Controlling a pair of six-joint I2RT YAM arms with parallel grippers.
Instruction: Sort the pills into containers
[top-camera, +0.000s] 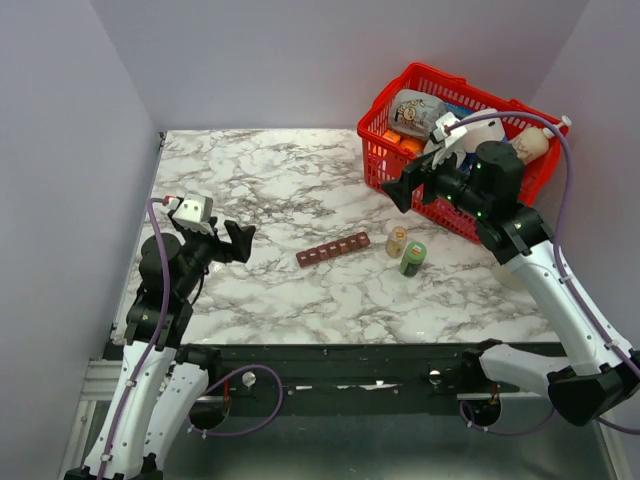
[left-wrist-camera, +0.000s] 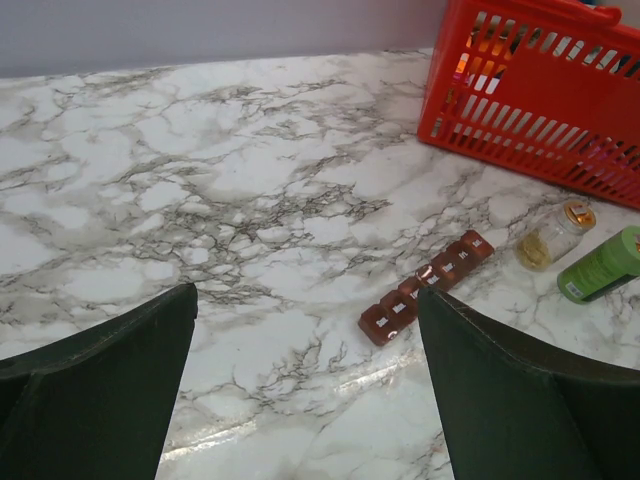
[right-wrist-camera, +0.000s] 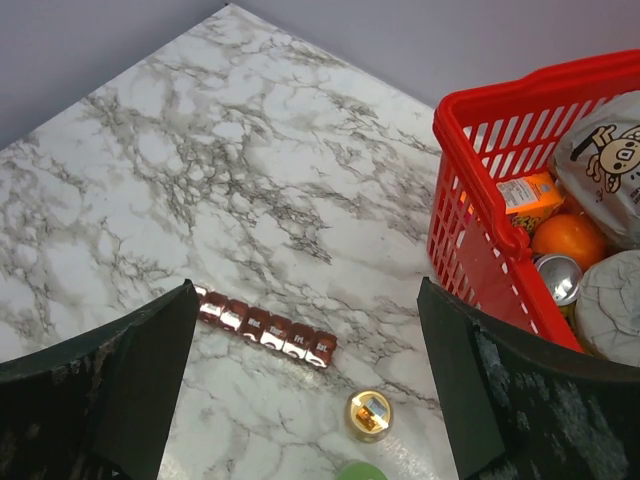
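Right, starting at the left: the left gripper (top-camera: 240, 238) hangs over the left part of the marble table (top-camera: 280, 170), its 2 dark fingers (left-wrist-camera: 100, 390) spread wide with nothing between them. Its wrist camera looks across bare marble toward the middle of the table.

Moving right, the containers (top-camera: 333, 249) lie flat on the marble near the centre – 1 long dark red-brown strip of small square compartments, set at a slant with its right end farther back. From the left wrist the strip (left-wrist-camera: 428, 285) runs up to the right, its near end just left of the right-hand finger's tip. I cannot tell whether the lids are up or down.

Just beside the strip's right end stands a small clear bottle (top-camera: 397, 241) with a tan cap, upright, apart from the strip. Something yellowish fills its lower part (left-wrist-camera: 555, 237) – likely the pills, though single ones are too small to make out. Next to it, slightly nearer, stands a green bottle (top-camera: 413, 258).

Above and behind these 2 bottles the right gripper (top-camera: 400, 190) hovers in the air, fingers (right-wrist-camera: 530, 400) also wide apart and empty, the strip (right-wrist-camera: 265, 327) in view below.

Far right, at the back corner, sits a red basket (top-camera: 420, 72), an orange (right-wrist-camera: 568, 240) and a can (right-wrist-camera: 558, 277) among the goods inside.
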